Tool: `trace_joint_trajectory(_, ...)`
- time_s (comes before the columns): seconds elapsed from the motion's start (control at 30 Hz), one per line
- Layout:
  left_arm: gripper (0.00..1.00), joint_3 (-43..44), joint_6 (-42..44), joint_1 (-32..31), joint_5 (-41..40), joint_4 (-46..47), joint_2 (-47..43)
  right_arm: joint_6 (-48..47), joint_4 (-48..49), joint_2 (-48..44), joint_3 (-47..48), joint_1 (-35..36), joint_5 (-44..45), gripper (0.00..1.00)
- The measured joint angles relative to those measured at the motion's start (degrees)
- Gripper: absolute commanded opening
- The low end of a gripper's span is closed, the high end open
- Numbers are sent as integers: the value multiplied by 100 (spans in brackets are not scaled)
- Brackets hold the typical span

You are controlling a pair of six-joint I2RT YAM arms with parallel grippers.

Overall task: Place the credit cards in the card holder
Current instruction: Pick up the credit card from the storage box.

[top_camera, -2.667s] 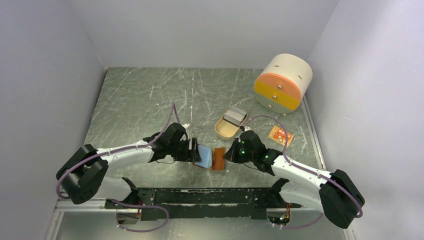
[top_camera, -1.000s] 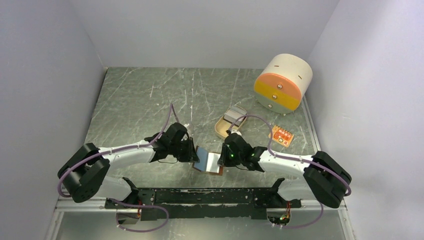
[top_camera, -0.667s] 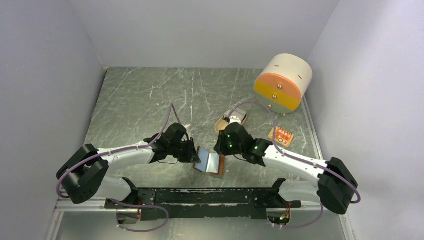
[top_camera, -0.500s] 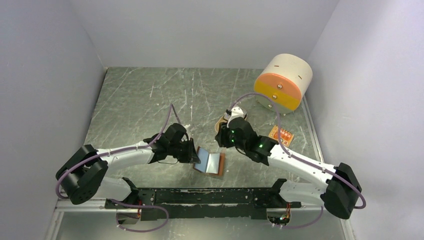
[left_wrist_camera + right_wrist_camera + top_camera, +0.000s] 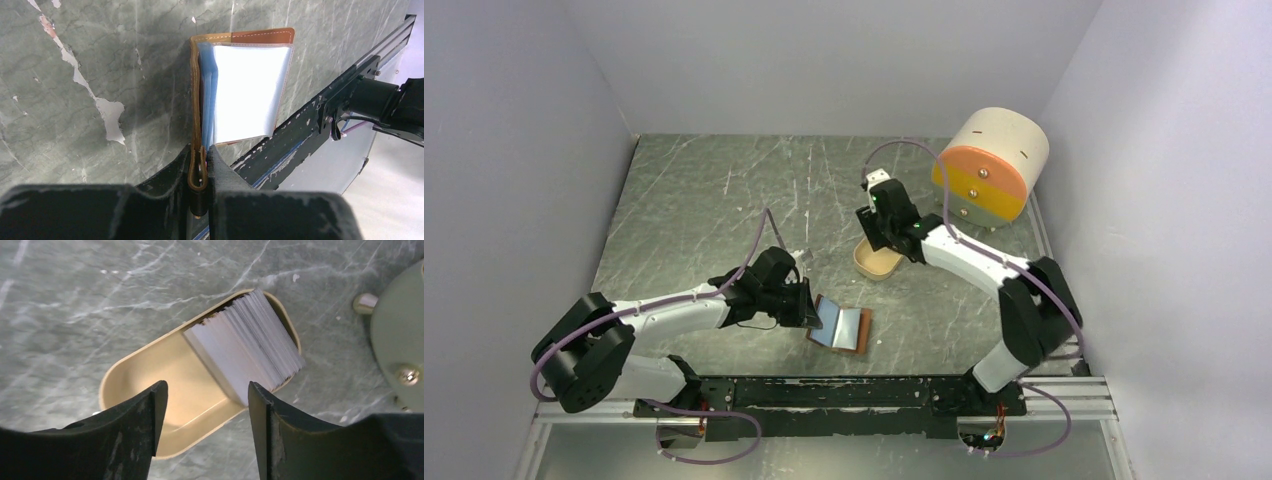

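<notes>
- Progress: the credit cards (image 5: 250,352) sit as a tilted stack in one end of the tan oval dish (image 5: 165,385). The other end of the dish is bare. No card is in transit.
- The card holder (image 5: 841,327) lies open on the table (image 5: 704,200), well apart from the dish, on the side toward the arm bases. Its brown leather is underneath and its light blue lining faces up.
- From the left wrist view, the pale panel of the card holder (image 5: 245,90) may be lining or an inserted card; I cannot tell which. In my judgement most, perhaps all, of the loading remains to be done.
- The left gripper (image 5: 807,305) is low over the table, on the same side of the dish as the card holder. Its arm reaches in from the left.
- The left gripper's (image 5: 200,170) fingers are pressed together, pinching the leather edge of one flap. This props that flap up and keeps the pockets exposed.
- The right gripper (image 5: 884,225) hangs directly above the dish, arm stretched well forward and wrist pointing down.
- The right gripper's (image 5: 206,387) jaws are spread wide with nothing between them, straddling the dish near the stack and not touching the cards.
- Judgement: the step in hand is picking a card from the dish.
</notes>
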Motion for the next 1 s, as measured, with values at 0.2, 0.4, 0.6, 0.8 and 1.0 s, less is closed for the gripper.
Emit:
trace_joint_trajectory(0.2,16,0,63,0,33,-2,0,-890,-59,901,494,-116,52,70)
trace_joint_trajectory(0.4,17,0,116,0,48,-111,-118,-1491,-11,1220,562,-116,192,82)
trace_joint_trajectory(0.6,17,0,127,0,50,-166,-330,-1829,39,1386,564,-116,525,87)
trace_joint_trajectory(0.8,17,-55,122,0,50,-162,-339,-1980,188,1510,562,-116,828,81)
trace_joint_trajectory(1.0,17,-72,122,0,48,-166,-389,-2052,291,1598,564,-70,1023,68)
